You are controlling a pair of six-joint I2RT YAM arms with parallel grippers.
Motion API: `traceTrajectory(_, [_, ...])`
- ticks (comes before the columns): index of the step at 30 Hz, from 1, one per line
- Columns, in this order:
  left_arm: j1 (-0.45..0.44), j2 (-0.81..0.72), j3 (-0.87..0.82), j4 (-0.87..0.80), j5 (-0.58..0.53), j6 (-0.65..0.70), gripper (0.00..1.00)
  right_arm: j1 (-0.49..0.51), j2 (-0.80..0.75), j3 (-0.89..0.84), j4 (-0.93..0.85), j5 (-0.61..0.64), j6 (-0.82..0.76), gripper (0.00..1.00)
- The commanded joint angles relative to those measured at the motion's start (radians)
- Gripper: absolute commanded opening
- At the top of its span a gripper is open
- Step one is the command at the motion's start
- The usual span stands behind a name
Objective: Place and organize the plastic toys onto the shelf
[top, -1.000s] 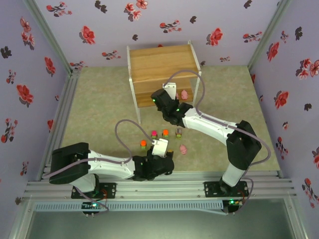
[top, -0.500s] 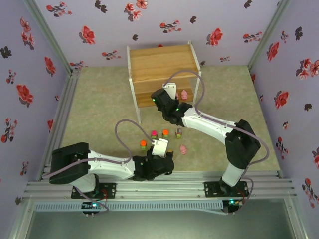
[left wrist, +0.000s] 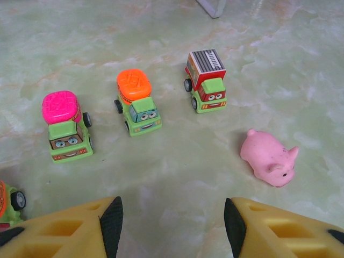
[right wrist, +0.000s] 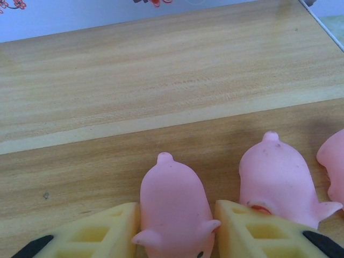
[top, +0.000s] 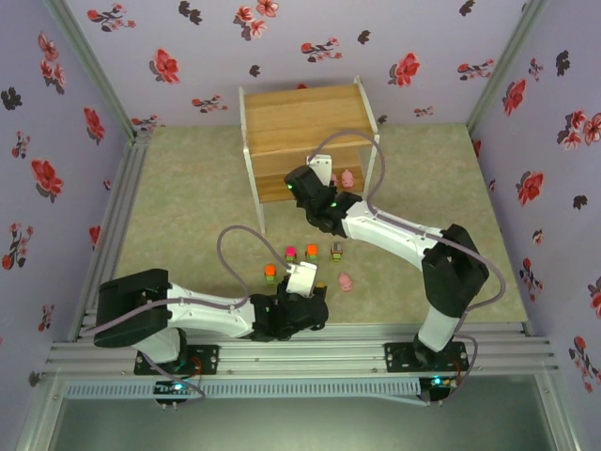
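The task looks under halfway done. On the lower board of the shelf [top: 300, 117] stand three pink toys: one pig [right wrist: 169, 188], a second pig [right wrist: 274, 177] just beside it, and a third pig [right wrist: 334, 161] at the frame edge. On the surface [left wrist: 161, 177] wait the magenta-topped truck [left wrist: 64, 126], an orange-topped truck [left wrist: 137, 107], the grey-topped truck [left wrist: 206, 80], a second orange truck [left wrist: 8, 199] and a fourth pig [left wrist: 269, 157]. The right arm reaches forward into the shelf, and the right gripper [right wrist: 177, 207] closely flanks the first pig; I cannot tell whether it is pinching or has let go. The left arm is folded low, and the left gripper [left wrist: 172, 220] hangs released and empty near the trucks.
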Motion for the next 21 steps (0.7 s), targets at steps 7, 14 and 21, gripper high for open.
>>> traceTrajectory(7, [-0.007, 0.01, -0.005, 0.002, -0.047, 0.003, 0.56, -0.001, -0.038, 0.02, -0.016, 0.011, 0.014, 0.44])
traceTrajectory(14, [-0.008, 0.007, -0.006, 0.002, -0.048, 0.002, 0.56, 0.017, -0.1, -0.031, -0.009, 0.023, 0.018, 0.45])
traceTrajectory(21, [-0.008, 0.014, 0.007, -0.008, -0.048, 0.005, 0.56, 0.041, -0.166, -0.094, -0.017, 0.041, 0.021, 0.45])
